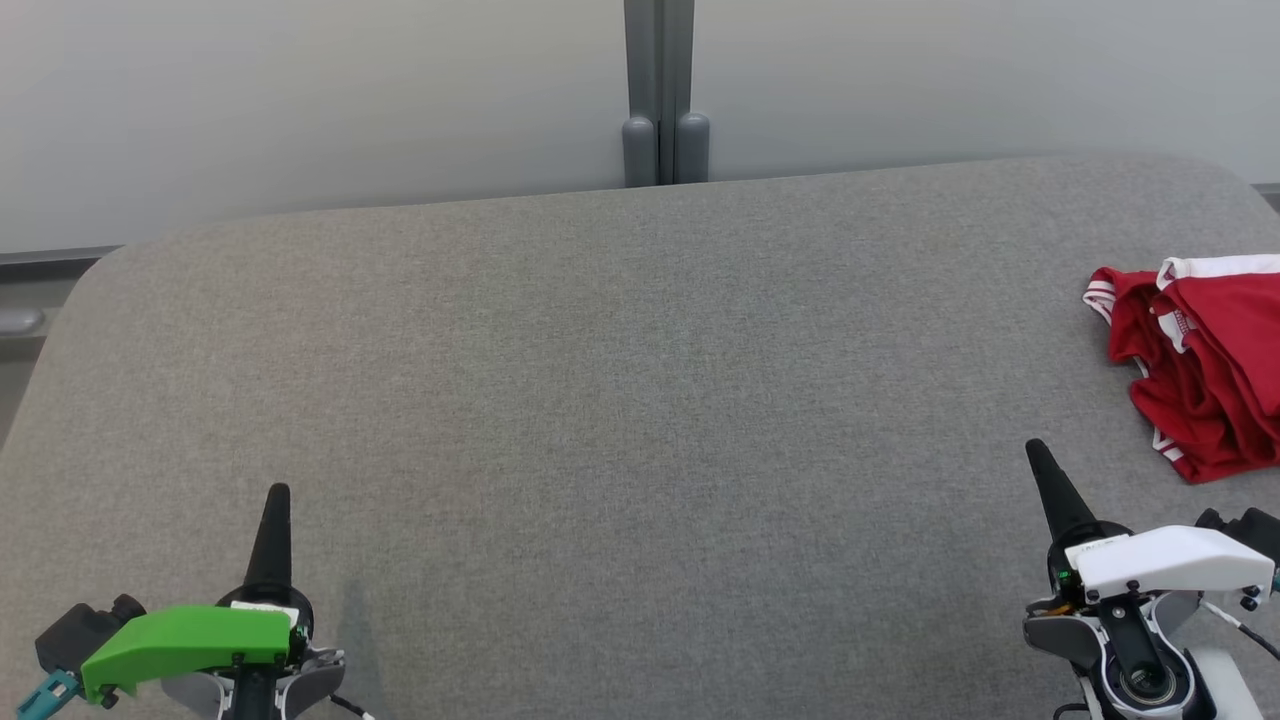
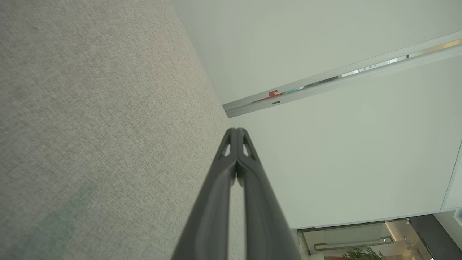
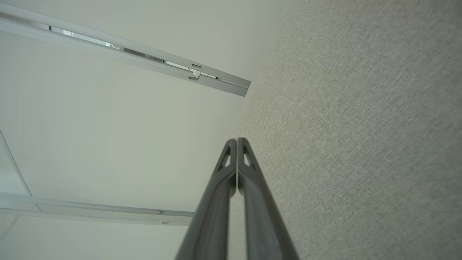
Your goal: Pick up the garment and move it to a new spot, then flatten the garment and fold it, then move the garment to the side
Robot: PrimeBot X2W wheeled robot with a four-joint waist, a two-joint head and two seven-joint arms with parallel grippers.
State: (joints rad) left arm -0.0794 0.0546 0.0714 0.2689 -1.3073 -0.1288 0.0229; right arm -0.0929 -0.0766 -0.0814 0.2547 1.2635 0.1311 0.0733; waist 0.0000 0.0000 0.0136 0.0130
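Note:
The garment (image 1: 1205,365) is a crumpled red piece with white striped trim, lying at the right edge of the grey fabric table (image 1: 620,400) in the head view, partly cut off by the frame. My right gripper (image 1: 1036,452) is shut and empty at the lower right, its tip a short way below and left of the garment, apart from it. At the lower left my left gripper (image 1: 279,492) is shut with nothing in it, far from the garment. Each wrist view shows its own pair of fingers pressed together: left gripper (image 2: 236,130), right gripper (image 3: 236,139).
A pale wall panel (image 1: 300,100) with a grey vertical post (image 1: 660,90) runs behind the table's far edge. The table's rounded corners show at far left and far right. The wrist views show the grey table surface (image 2: 90,126) and the pale wall (image 3: 108,126).

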